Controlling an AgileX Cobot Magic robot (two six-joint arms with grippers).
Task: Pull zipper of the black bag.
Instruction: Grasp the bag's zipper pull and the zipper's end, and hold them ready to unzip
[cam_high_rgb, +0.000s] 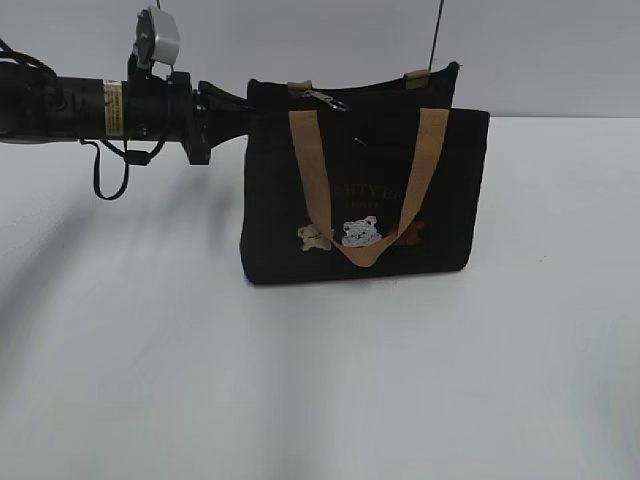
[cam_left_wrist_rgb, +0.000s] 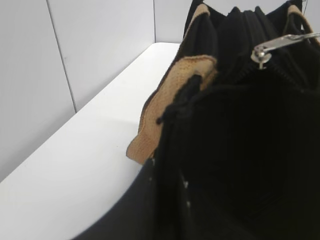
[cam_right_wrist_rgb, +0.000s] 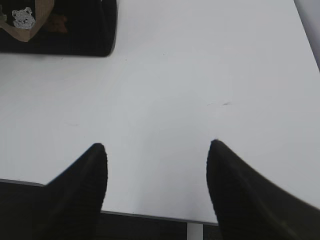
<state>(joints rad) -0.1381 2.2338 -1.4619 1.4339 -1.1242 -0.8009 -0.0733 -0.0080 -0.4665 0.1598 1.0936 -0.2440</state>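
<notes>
The black bag (cam_high_rgb: 440, 190) stands upright on the white table, with tan handles and small bears on its front. The zipper (cam_high_rgb: 327, 98), a silvery pull tab, lies near the left end of the top edge and also shows in the left wrist view (cam_left_wrist_rgb: 280, 44). My left gripper (cam_high_rgb: 242, 108) reaches in level from the left and is shut on the bag's upper left corner; in the left wrist view its black fingers (cam_left_wrist_rgb: 170, 200) merge with the bag fabric (cam_left_wrist_rgb: 240, 150). My right gripper (cam_right_wrist_rgb: 157, 150) is open and empty over the table's front edge, away from the bag (cam_right_wrist_rgb: 75, 35).
The white table (cam_high_rgb: 150, 380) stretches in front of and beside the bag. A pale wall stands behind it (cam_left_wrist_rgb: 75, 50). The table's front edge (cam_right_wrist_rgb: 150, 216) lies just under the right gripper. The right arm is out of the exterior view.
</notes>
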